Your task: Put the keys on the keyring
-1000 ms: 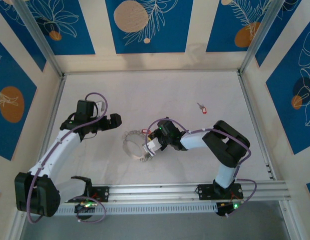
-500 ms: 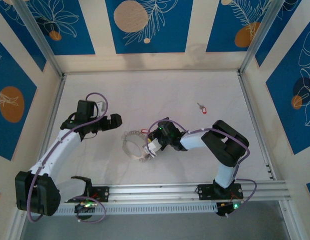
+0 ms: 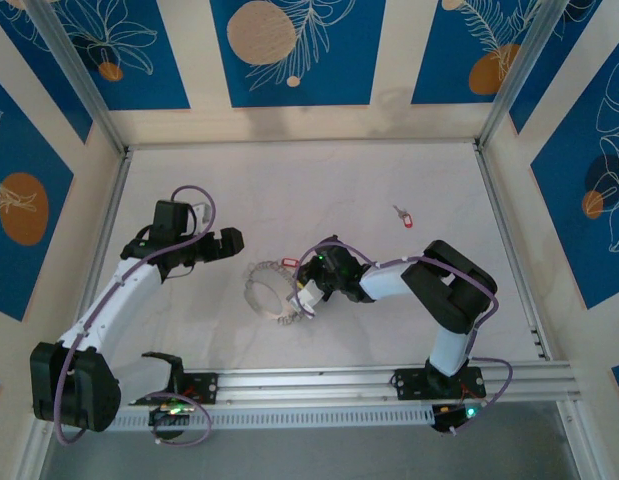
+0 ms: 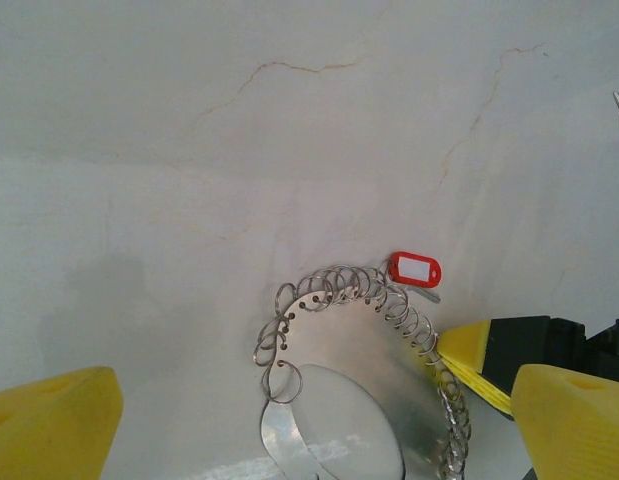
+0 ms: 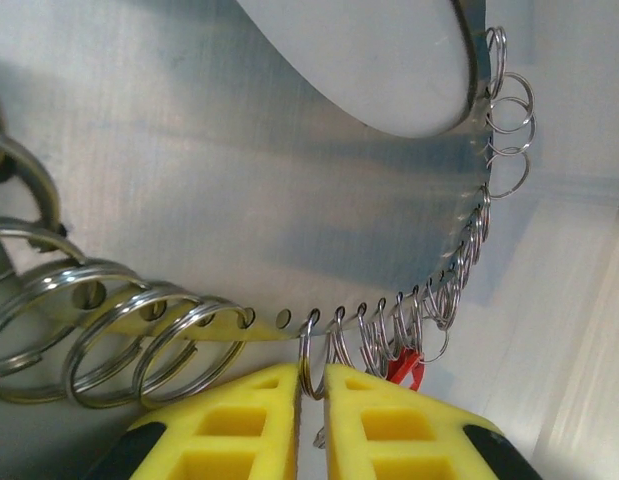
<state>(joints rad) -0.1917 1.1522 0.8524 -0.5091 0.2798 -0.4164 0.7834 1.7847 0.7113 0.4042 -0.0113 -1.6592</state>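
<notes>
Since a second ago my right tool (image 5: 311, 378) had crept slightly along the keyring (image 3: 269, 290) on the desk (image 3: 409, 170) and pinched one ring, left tool (image 3: 231, 241) wide open nearby; next, I judged, the keyring needed gripping with the left tool too.

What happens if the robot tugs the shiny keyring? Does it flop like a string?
Probably not floppy: the keyring looks like a stiff metal plate. Its little rings hang loose through holes, so they would likely swing and jingle. It seems thin, so it may slide on the table when tugged.
</notes>
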